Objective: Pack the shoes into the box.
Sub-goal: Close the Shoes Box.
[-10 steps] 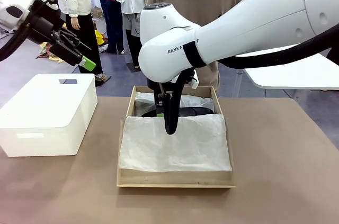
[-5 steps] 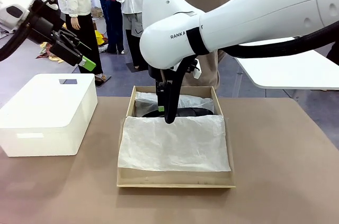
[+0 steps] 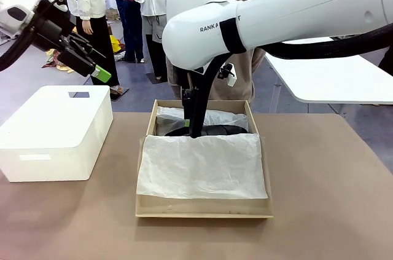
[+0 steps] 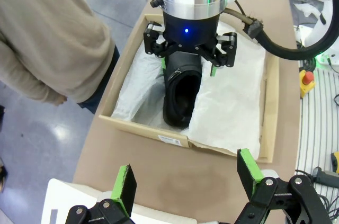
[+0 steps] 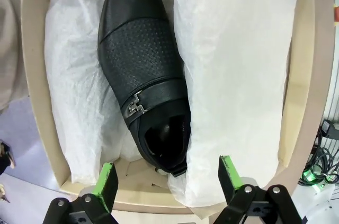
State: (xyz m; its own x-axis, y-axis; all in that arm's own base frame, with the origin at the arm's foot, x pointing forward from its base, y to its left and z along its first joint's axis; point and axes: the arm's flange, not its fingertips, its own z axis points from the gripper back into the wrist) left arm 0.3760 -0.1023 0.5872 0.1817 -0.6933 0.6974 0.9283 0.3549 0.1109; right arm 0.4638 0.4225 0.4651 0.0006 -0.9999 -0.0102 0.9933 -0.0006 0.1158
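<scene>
Right gripper [image 5: 167, 166] wide, empty, just above shoe [image 5: 140, 60] lying in box [image 5: 32, 75] beside tissue [image 5: 238, 49]; left gripper [image 4: 185, 163] wide, well off box. I fear pads [image 5: 107, 181] snagging tissue on withdrawal, dragging shoe askew.

Colours as observed: the shoe [image 5: 143, 75] is black, with a smooth glossy toe, fine dotted perforation across the vamp and a silver-coloured buckle on the strap. The box [image 3: 202, 209] is plain tan cardboard. The tissue paper [image 3: 202, 165] is white and unprinted. The bin [image 3: 55, 131] is white, and the table [image 3: 331, 198] is uniform dull brown. The left gripper [image 4: 185, 167] and right gripper [image 5: 168, 171] are black with bright green pads [image 5: 106, 184]. The person's top [image 4: 47, 33] is beige.
</scene>
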